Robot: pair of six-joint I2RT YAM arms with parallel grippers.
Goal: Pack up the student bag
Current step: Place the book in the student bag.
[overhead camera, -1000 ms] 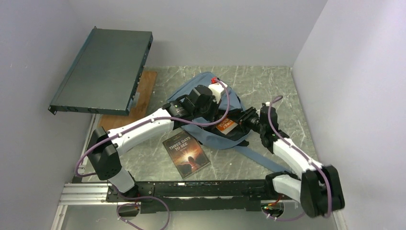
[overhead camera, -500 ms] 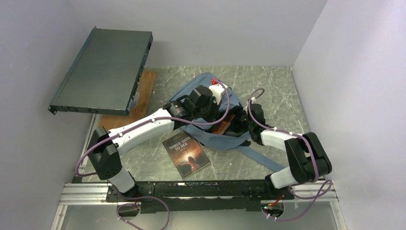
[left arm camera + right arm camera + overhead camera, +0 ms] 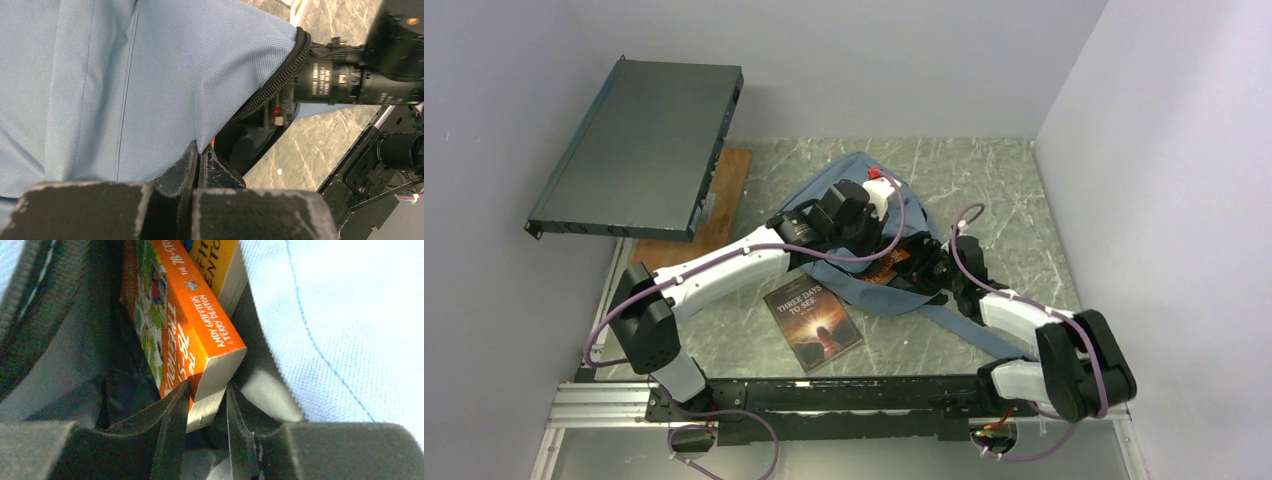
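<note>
**Both grippers at the bag mouth; orange book partway in**

The student bag lay mid-table, slumped between the two grippers. One blue strap trailed back under the right arm.

The left gripper had its jaws pressed together on a fold of blue-grey fabric at the rim of the opening. Only the left wrist view showed this grip. From the fingertips the dark zipper ran up and away to the right, with the opening black beneath it. The right arm's black wrist housing sat just past the zipper. No book title was readable from there.

The right gripper was pinching the near corner of the orange book, one finger on the cover and the other at the page edge. Only the right wrist view showed the inside of the bag. The spine read "Andy Griffiths, Terry Denton". A yellow book lay beyond the orange one, touching it. Dark lining lay on the left finger's side and pale blue cloth on the right finger's side.

The top view alone showed both arms meeting over the bag, though the wrists hid the fingers there and only a scrap of orange showed ahead of the right gripper. It also showed a third book, titled "Three Days to See", flat on the table just on the near side of the left gripper. A dark green rack unit was tilted well off to that gripper's left, above a wooden board.
</note>
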